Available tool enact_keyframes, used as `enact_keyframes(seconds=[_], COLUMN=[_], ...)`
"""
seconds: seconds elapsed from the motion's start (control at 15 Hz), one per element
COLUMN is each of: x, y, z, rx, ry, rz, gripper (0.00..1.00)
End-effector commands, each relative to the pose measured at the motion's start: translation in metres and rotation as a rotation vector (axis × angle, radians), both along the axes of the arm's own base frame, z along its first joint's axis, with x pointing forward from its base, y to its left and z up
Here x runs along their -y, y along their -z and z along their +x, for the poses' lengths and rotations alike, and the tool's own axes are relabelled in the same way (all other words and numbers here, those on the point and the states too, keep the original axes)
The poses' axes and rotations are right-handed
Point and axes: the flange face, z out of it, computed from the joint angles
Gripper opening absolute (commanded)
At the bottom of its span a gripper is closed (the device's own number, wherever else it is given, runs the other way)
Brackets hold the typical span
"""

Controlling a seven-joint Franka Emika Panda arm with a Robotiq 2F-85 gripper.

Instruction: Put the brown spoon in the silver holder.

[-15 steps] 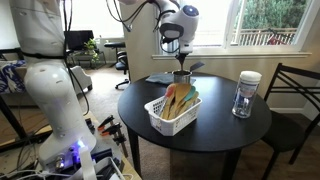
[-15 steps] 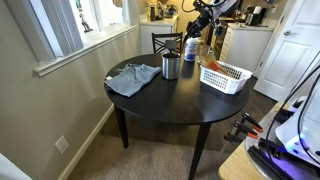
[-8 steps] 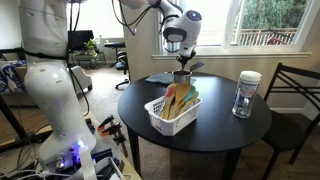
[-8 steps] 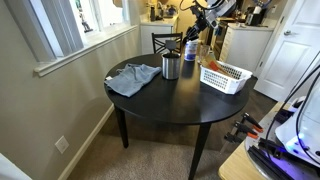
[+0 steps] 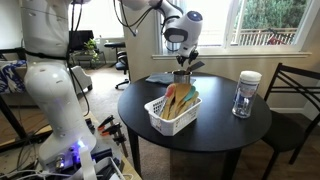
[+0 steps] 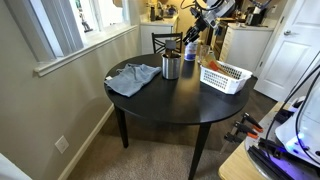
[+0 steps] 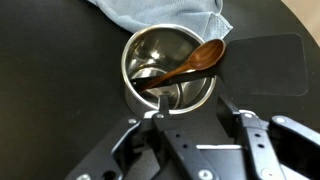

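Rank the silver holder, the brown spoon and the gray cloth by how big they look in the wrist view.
1. silver holder, fills the most of the picture
2. gray cloth, cut off by the top edge, so its rank is unsure
3. brown spoon, clearly smallest

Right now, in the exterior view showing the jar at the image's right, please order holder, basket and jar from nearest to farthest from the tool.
1. Holder: directly below the tool.
2. Basket: just in front of the holder, toward the camera.
3. Jar: near the table's right edge.
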Motion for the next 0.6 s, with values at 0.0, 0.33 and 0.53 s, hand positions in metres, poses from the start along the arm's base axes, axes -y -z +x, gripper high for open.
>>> enact_keyframes(seconds=[0.0, 0.33, 0.53], x=[0.0013, 0.0022, 0.0024], y=[-0.0036, -0.0016, -0.0017], z=[0.0014, 0.0006, 0.0006], rx=[-0.025, -0.032, -0.031], ry=[0.045, 0.034, 0.036], rz=[-0.023, -0.023, -0.024], gripper=[0.85, 0.92, 0.98])
